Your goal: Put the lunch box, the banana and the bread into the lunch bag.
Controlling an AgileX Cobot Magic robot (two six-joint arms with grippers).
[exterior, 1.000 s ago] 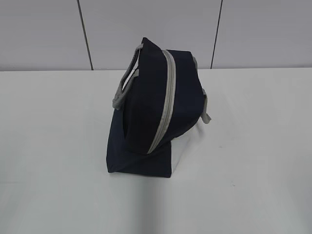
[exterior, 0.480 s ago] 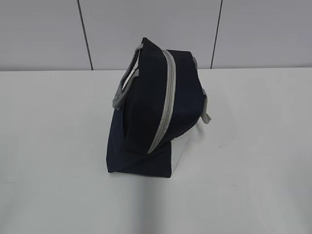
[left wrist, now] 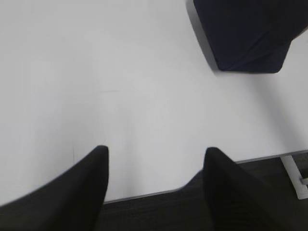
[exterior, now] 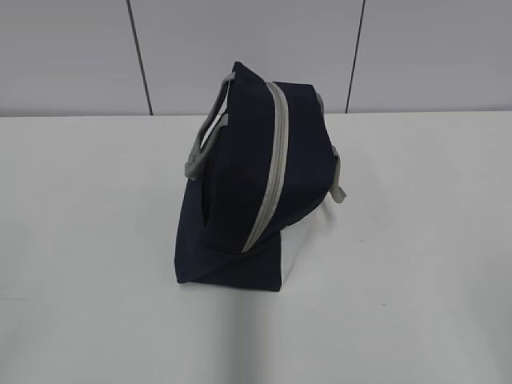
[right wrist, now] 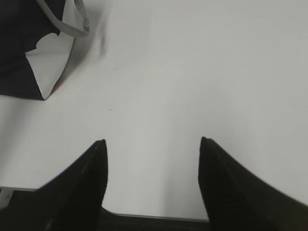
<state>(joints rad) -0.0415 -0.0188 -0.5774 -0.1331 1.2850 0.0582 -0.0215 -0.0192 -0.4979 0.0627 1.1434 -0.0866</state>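
The dark navy lunch bag (exterior: pixel 256 184) stands in the middle of the white table, its grey zipper (exterior: pixel 274 160) closed along the top and grey strap handles (exterior: pixel 198 156) hanging at the sides. Its corner shows in the left wrist view (left wrist: pixel 250 33) and in the right wrist view (right wrist: pixel 29 48). The lunch box, the banana and the bread are out of view. My left gripper (left wrist: pixel 155 151) is open and empty over the table's near edge, left of the bag. My right gripper (right wrist: pixel 151 144) is open and empty over the near edge, right of the bag. Neither gripper shows in the exterior view.
The white table (exterior: pixel 416 280) spreads around the bag. A grey panelled wall (exterior: pixel 80 56) runs behind it. The table's front edge and dark floor show in the left wrist view (left wrist: pixel 159 211).
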